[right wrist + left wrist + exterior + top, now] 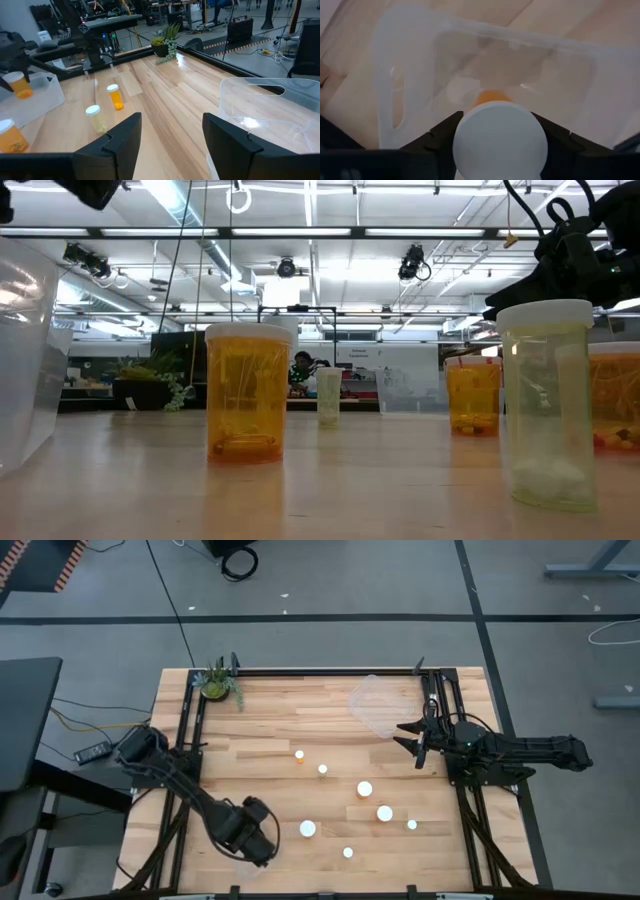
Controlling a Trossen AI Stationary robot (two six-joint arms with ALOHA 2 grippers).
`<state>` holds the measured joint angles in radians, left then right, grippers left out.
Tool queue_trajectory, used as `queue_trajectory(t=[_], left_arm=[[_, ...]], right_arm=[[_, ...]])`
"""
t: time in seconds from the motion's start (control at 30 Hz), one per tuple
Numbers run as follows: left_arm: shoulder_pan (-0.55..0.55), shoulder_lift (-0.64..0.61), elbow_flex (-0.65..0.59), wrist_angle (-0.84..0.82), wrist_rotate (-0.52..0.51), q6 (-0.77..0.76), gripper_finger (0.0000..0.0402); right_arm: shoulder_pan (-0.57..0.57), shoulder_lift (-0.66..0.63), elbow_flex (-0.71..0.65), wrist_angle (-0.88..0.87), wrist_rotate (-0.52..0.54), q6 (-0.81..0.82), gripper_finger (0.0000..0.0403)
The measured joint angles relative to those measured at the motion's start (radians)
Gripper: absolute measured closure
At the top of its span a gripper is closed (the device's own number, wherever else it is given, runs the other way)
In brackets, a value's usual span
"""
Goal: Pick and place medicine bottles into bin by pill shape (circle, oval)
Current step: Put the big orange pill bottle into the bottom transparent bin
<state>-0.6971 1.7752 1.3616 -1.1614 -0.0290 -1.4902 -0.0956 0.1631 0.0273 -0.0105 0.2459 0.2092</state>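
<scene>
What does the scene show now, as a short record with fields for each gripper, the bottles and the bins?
left gripper: shut on a medicine bottle, held above a clear bin
right gripper: open, empty, near the second clear bin
loose bottles: several, upright on the wooden table

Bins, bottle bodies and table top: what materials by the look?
Bin: clear, glossy thin plastic; the table shows through it. Bottle body: translucent orange or pale yellow-green plastic, likely; its contents show through, under an opaque white cap. Table: pale wood planks with visible grain, a slight sheen.
</scene>
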Motion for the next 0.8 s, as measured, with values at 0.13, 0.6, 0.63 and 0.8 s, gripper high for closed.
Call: queue_trajectory(t=[0.13, 0.6, 0.63, 0.8], left_arm=[[-0.020, 0.000, -0.030, 0.005, 0.000, -0.019, 0.0195], [-0.055, 0.000, -0.137, 0.088, 0.003, -0.049, 0.0193], [-0.058, 0.000, -0.142, 0.088, 0.003, -0.050, 0.0192], [-0.080, 0.000, -0.164, 0.086, 0.006, -0.076, 0.0172]], right_arm=[[0.000, 0.000, 0.000, 0.000, 0.000, 0.000, 0.0185], [0.000, 0.000, 0.000, 0.000, 0.000, 0.000, 0.0185], [0.000, 0.000, 0.000, 0.000, 0.000, 0.000, 0.0185], [0.000, 0.000, 0.000, 0.000, 0.000, 0.000, 0.0185]])
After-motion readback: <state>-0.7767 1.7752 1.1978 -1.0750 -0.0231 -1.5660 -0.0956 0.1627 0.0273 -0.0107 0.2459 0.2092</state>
